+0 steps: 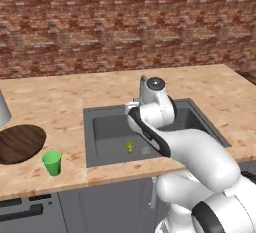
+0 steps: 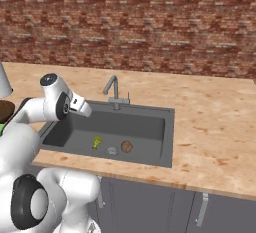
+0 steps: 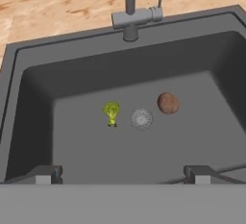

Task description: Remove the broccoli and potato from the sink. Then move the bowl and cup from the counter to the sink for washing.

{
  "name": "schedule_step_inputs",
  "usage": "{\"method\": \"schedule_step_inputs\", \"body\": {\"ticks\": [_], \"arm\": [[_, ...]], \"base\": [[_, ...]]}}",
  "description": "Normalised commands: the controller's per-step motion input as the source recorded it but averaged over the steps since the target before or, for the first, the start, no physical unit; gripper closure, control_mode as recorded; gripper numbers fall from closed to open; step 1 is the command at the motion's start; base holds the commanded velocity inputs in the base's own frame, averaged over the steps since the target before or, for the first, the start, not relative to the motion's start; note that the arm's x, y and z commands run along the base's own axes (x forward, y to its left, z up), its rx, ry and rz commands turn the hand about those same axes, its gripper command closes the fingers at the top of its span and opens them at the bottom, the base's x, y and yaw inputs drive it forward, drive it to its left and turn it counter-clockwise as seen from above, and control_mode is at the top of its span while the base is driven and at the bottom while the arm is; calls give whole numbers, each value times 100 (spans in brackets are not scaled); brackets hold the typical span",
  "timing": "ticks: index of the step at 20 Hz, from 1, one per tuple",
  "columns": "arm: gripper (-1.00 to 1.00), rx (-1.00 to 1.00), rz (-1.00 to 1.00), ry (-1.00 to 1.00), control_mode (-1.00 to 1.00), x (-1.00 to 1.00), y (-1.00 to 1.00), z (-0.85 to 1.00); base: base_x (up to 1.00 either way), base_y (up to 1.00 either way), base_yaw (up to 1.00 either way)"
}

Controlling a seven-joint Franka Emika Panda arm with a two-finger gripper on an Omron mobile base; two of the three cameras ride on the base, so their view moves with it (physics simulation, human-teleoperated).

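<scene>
Gripper (image 3: 123,174) hangs open and empty above the sink (image 3: 33,122), wrist bent forward over its near edge, aimed down. On the basin floor the broccoli (image 3: 111,113) and potato (image 3: 167,103) flank the drain (image 3: 141,118). Both are tiny; a slightly off descent could nudge the round potato rolling or close on nothing.

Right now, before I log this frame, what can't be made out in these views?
- Potato: in the left base view the arm covers its place in the sink.
- Bowl: cut off by the left edge of the left base view.
- Pale vessel: cut by the same edge.
- Gripper: only fingertips visible, spread apart.
</scene>
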Motion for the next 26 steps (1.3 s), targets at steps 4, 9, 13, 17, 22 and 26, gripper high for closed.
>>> {"method": "schedule_step_inputs", "body": {"ticks": [4, 9, 13, 17, 22, 26], "arm": [[-100, 0, 0, 8, -100, 23, 1, -19], [-100, 0, 0, 10, -100, 21, 0, -19], [-100, 0, 1, 1, -100, 16, 2, -22], [-100, 0, 3, 0, -100, 14, 4, -23], [-100, 0, 5, -2, -100, 14, 4, -24], [-100, 0, 7, -4, -100, 15, 2, -24]], "base": [[0, 0, 0], [0, 0, 0], [0, 0, 0], [0, 0, 0], [0, 0, 0], [0, 0, 0]]}}
